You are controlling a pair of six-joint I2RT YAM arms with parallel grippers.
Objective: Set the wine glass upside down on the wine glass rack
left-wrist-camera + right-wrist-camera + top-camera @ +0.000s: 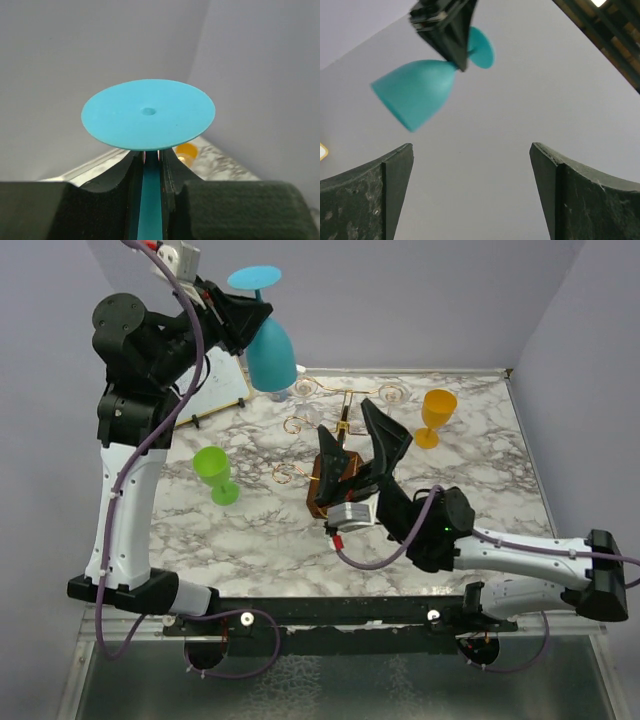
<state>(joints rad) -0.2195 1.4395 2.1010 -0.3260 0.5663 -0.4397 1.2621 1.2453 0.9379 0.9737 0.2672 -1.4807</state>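
A teal wine glass hangs upside down high over the table's back left, its foot on top. My left gripper is shut on its stem. In the left wrist view the round foot sits just above the fingers and the stem runs between them. The gold wire wine glass rack stands mid-table on a brown wooden base. My right gripper is open just in front of the rack, tilted upward, with nothing in it. Its view shows the teal glass above its spread fingers.
A green glass stands left of the rack and an orange glass right of it, also seen as the orange glass from the left wrist. A white board lies at the back left. Grey walls enclose the table.
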